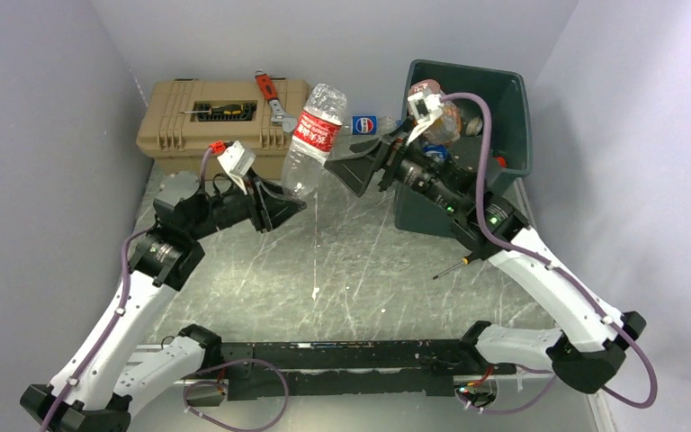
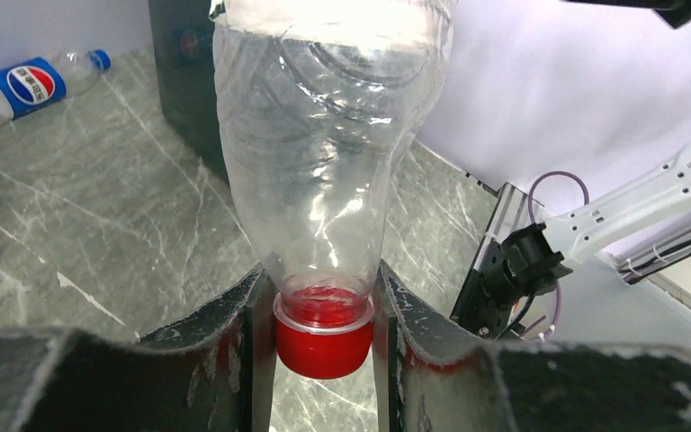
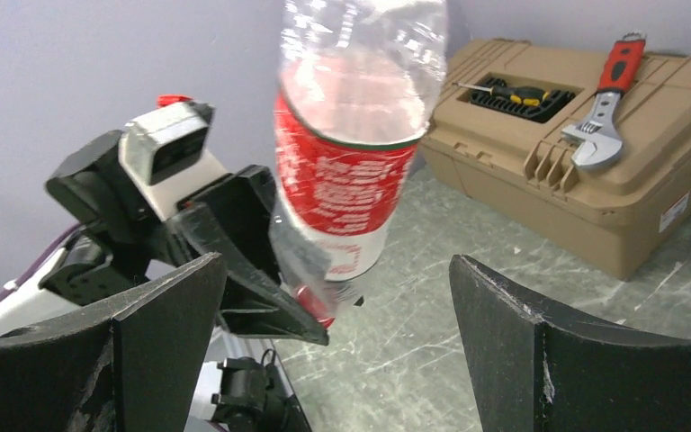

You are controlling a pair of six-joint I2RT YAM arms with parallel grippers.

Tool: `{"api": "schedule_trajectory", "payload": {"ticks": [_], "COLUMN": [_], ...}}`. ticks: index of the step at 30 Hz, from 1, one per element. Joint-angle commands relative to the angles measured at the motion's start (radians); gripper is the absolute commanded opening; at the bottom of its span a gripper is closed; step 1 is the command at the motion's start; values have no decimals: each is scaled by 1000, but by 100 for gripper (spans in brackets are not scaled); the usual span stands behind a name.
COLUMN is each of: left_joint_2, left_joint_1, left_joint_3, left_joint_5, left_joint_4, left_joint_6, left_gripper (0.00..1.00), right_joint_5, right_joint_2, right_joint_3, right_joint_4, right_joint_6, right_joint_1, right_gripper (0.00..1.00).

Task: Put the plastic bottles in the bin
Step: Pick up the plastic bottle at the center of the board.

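Note:
A clear plastic bottle (image 1: 310, 139) with a red label hangs cap-down over the table's middle. My left gripper (image 1: 292, 205) is shut on its neck, and the red cap (image 2: 322, 337) sits between the two fingers in the left wrist view. My right gripper (image 1: 335, 169) stands open just right of the bottle, apart from it; its wrist view shows the bottle (image 3: 346, 180) ahead of its wide-spread fingers. The dark green-grey bin (image 1: 515, 99) stands at the back right with bottles (image 1: 445, 124) inside. A blue-labelled bottle (image 1: 366, 124) lies on the table left of the bin.
A tan toolbox (image 1: 189, 130) stands at the back left, with a red wrench (image 1: 270, 94) and a yellow-handled screwdriver (image 1: 225, 110) on its lid. A thin dark tool (image 1: 450, 265) lies on the table near the right arm. Grey walls close in the sides.

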Motion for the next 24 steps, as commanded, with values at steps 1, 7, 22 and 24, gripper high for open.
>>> {"api": "schedule_trajectory", "payload": {"ticks": [1,7,22,24], "left_joint_2": [-42,-59,-78,-107], "left_joint_1": [-5,-7,-30,-30], "left_joint_3": [-17,-39,-65,-74], "left_joint_5": [61,61,39,-47], "left_joint_4": [65,67,77,74], "left_joint_6": [46,42,10,-11], "left_gripper": [0,0,43,97], "right_joint_5": [50,-43,-2,33], "right_joint_2": [49,128,204,176], "right_joint_3": [59,103,143,168], "right_joint_4": [58,155,224,177], "right_joint_6": [15,90,129,78], "right_joint_1": [32,43,45,44], "right_gripper": [100,100,43,42]}}
